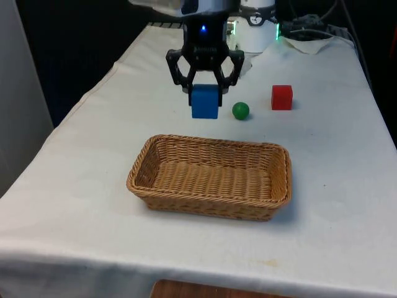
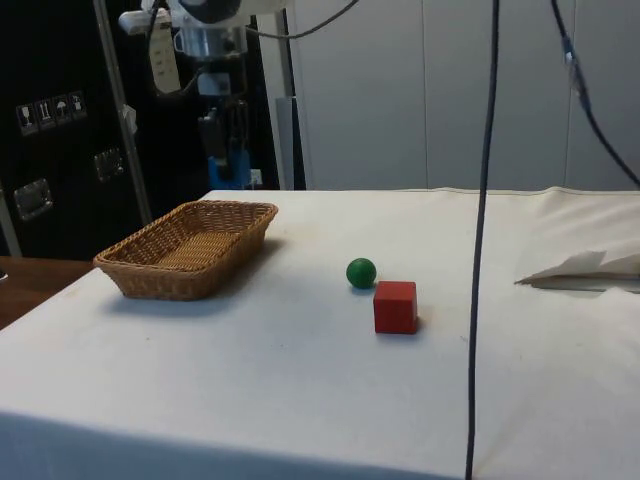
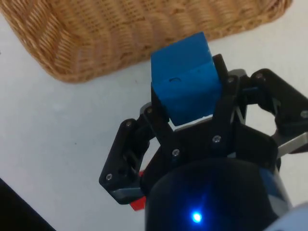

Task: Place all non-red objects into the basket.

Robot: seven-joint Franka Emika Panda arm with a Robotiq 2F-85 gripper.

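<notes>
We note the black two-finger gripper (image 1: 205, 84) with its jaws clamped on a blue cube-shaped block (image 1: 205, 101), which it holds lifted clear of the white cloth-covered table (image 1: 335, 161). We take the woven wicker rectangular basket (image 1: 211, 197) as our landmark. In the front view the block hangs beyond the basket's far rim, on the robot's side of it; in the side view the block (image 2: 227, 168) sits above the basket's far end (image 2: 190, 262). From the wrist we see the block (image 3: 185, 79) pinched between the fingers (image 3: 224, 96), the basket's rim (image 3: 96, 57) near it. A small green ball (image 1: 240, 110) rests on the cloth beyond the basket, and a red cube (image 1: 281, 97) stands near the ball, farther from the basket.
</notes>
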